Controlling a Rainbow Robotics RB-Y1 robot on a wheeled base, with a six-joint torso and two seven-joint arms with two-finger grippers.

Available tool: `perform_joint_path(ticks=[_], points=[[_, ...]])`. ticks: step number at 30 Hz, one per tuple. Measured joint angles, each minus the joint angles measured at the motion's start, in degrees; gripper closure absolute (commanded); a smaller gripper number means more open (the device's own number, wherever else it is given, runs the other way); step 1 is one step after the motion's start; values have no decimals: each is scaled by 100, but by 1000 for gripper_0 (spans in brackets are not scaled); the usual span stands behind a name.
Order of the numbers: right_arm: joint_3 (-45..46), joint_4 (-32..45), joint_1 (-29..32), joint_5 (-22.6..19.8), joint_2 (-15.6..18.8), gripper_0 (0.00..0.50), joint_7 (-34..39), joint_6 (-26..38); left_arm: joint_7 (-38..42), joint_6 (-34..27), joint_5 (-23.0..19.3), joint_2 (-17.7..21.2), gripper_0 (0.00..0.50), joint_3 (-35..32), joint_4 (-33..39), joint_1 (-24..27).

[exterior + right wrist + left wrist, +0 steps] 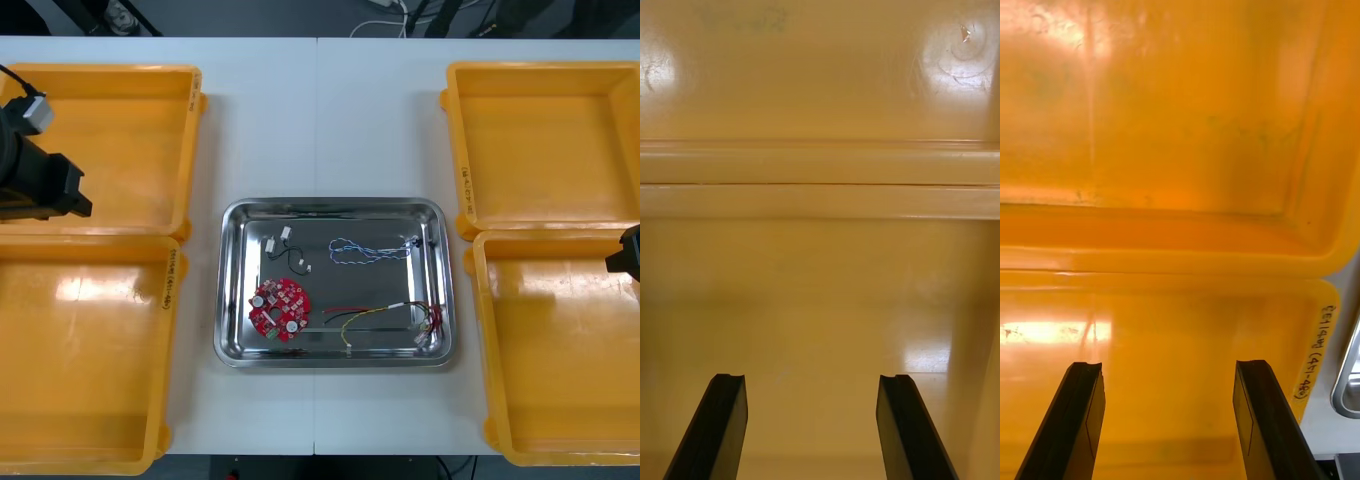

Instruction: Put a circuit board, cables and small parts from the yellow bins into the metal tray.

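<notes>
The shiny metal tray [335, 206] held the round red circuit board [280, 308], twisted blue and white cable [365, 250], black cable [292, 258] and red and yellow cable [372, 312]; the yellow plastic bins [100, 150] looked bare, so little seemed left. Left hand [1169, 369] and right hand [811, 380] hung open over their bins

Black handwriting runs along the rim of the lower left yellow bin [1319, 352]. In the left wrist view it lies between one finger [1259, 409] of the left end effector [1169, 369] and the metal tray [1346, 379]. The bracketed part appears to read "(451-480)"; the characters before it are illegible. In the front view, this writing sits left of centre, and similar writing marks the upper right yellow bin [465, 185]; both are too small to read.
</notes>
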State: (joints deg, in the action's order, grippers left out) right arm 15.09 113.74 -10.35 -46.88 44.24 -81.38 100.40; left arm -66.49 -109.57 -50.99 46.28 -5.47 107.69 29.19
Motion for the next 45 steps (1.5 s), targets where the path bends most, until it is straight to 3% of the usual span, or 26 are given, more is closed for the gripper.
perform_joint_path(ticks=[10, 17, 24, 45], points=[[0, 0, 2, 0, 0, 0, 0, 1, -137, 1, 183, 2, 0, -303, 102, -612], [0, 0, 3, 0, 0, 0, 0, 1, -978, 188, 197, 3, 0, -311, 242, -990], [0, 0, 4, 0, 0, 0, 0, 1, -1091, 427, 197, 3, 0, -458, 483, -1351], [0, 0, 6, 0, 0, 0, 0, 1, -1092, 446, 142, 88, 0, -709, 635, -1424]])
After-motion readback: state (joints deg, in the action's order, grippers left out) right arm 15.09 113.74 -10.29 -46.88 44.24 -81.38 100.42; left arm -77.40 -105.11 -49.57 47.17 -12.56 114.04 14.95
